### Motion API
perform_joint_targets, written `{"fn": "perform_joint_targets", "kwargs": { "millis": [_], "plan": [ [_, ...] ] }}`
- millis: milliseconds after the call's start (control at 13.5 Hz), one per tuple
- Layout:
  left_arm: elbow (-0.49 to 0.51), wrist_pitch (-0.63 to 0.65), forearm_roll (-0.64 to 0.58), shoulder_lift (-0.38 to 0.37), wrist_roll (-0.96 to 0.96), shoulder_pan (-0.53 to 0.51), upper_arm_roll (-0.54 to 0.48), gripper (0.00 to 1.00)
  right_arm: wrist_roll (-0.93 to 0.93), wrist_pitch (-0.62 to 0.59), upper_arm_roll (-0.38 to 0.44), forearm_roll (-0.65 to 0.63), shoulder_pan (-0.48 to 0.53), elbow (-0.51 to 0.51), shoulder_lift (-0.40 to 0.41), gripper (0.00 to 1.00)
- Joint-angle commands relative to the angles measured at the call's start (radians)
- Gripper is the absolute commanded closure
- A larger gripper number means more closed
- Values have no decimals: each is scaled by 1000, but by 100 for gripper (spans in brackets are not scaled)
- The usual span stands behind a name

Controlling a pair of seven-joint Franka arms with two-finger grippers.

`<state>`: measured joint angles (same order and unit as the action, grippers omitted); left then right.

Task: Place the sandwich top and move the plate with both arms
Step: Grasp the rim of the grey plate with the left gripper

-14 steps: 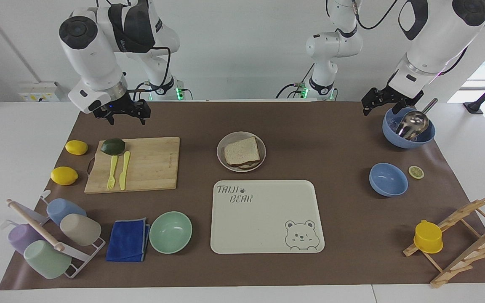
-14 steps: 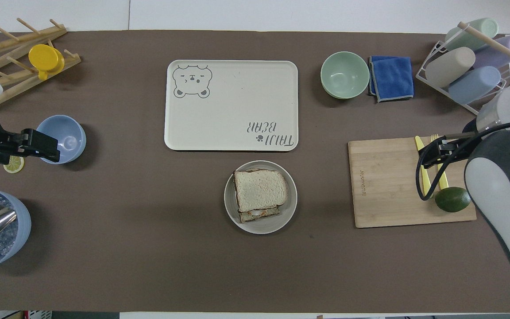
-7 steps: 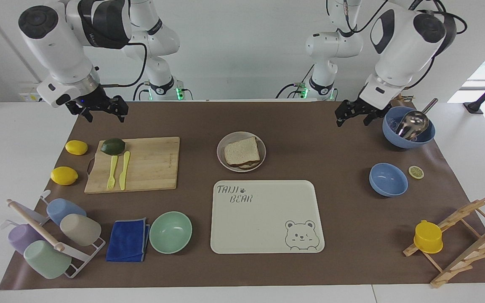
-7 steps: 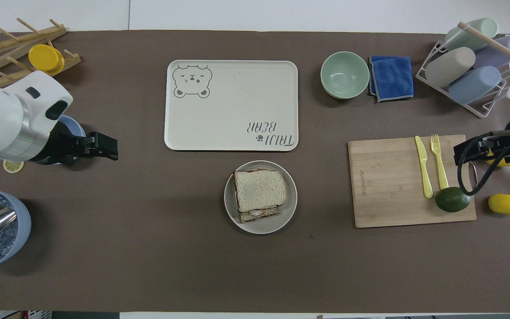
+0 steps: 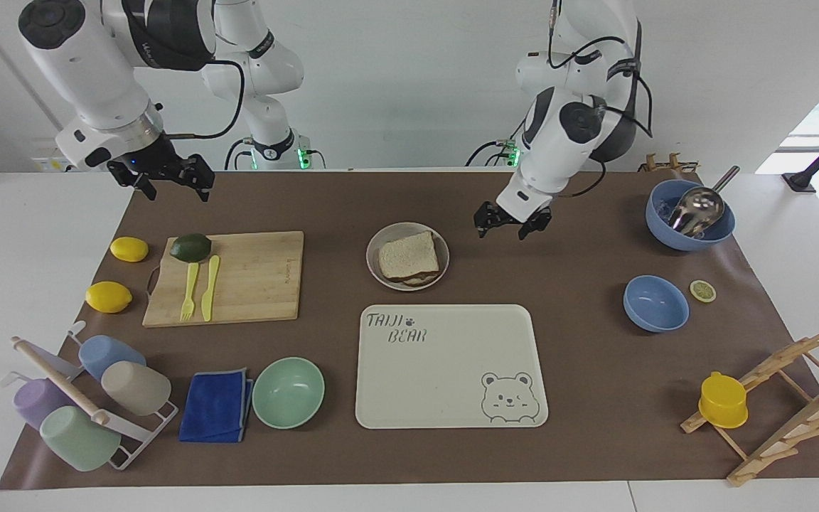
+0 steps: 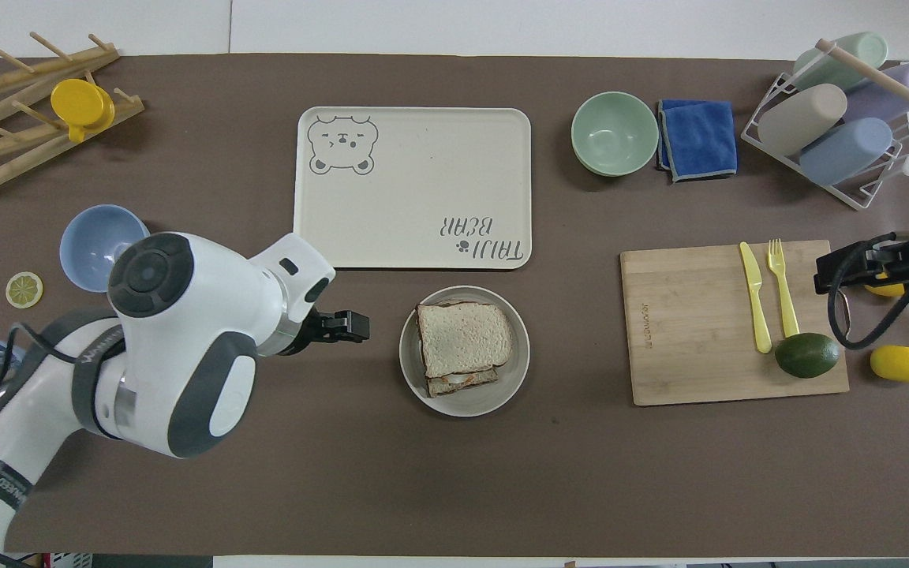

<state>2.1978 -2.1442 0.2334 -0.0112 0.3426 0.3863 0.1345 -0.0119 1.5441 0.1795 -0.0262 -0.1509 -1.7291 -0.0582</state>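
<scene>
The sandwich top [image 5: 409, 256] lies on the plate [image 5: 440, 274]; left gripper [image 5: 512, 222] beside it and right gripper [image 5: 163, 176] both gape, holding nothing.

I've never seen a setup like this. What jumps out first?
A sandwich, its sandwich top already on, sits on the plate mid-table, just nearer the robots than the bear tray. The left gripper hangs close beside that plate, while the right gripper waits near the cutting board.
</scene>
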Motion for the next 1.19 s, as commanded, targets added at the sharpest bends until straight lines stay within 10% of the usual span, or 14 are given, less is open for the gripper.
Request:
{"fn": "perform_joint_targets", "kwargs": {
  "millis": [0, 1111],
  "plan": [
    [95, -104, 24, -4, 65, 86, -16, 0, -14, 7, -8, 28, 4, -9, -15, 0],
    [151, -350, 199, 83, 90, 189, -15, 50, -14, -4, -6, 28, 1, -14, -18, 0]
  ]
}}
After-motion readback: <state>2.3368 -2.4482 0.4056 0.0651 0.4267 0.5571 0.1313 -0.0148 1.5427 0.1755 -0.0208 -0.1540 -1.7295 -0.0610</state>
